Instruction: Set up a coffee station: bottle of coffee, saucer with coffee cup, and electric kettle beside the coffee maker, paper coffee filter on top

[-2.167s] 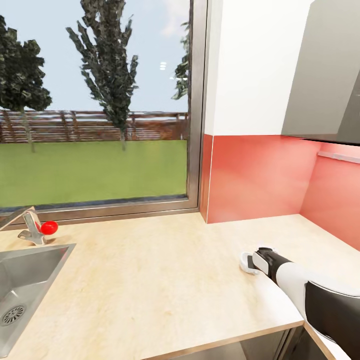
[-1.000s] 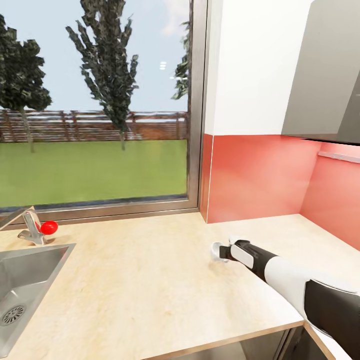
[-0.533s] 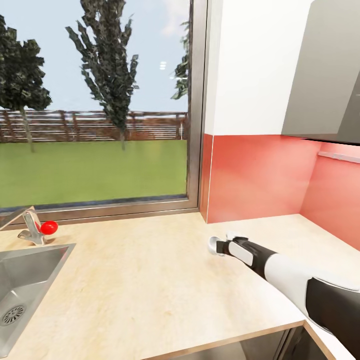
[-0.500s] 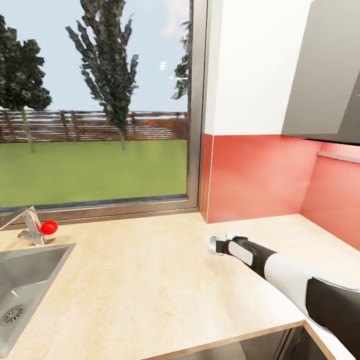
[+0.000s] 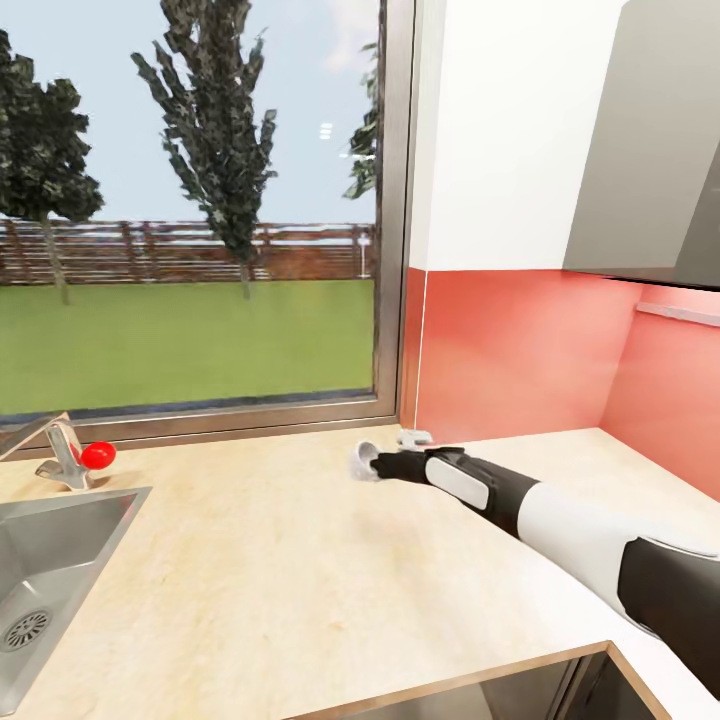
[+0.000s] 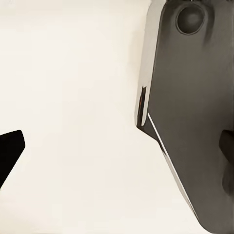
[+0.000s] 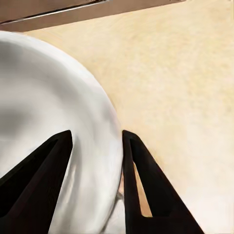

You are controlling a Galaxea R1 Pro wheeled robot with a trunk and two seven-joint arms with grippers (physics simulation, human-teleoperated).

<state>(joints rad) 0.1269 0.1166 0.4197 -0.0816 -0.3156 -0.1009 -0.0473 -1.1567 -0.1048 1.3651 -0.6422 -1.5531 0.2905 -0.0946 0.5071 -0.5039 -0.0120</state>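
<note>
Right gripper (image 5: 372,466), seen from the head camera at the end of the outstretched white-and-black right arm (image 5: 560,520); its two black fingers (image 7: 141,185) pinch the rim of a small round white ceramic piece, by its wide curved wall probably the coffee cup (image 7: 53,131) though the saucer cannot be ruled out; one finger lies inside the wall and one outside; in the head view the white piece (image 5: 361,462) shows just past the fingertips, low over the long light tan speckled kitchen countertop (image 5: 280,580); a second small white piece (image 5: 413,436) just behind the gripper is part of the right arm's wrist, seen against the foot of the glossy coral-red backsplash (image 5: 510,350); the grey metal window sill (image 5: 200,418) runs close behind; broad bare worktop spreads from the gripper toward the counter's front edge and toward the stainless steel sink (image 5: 50,570) with its red-knobbed tap (image 5: 75,458), well apart; left gripper's dark fingers (image 6: 9,151) stand spread, with nothing between them.
</note>
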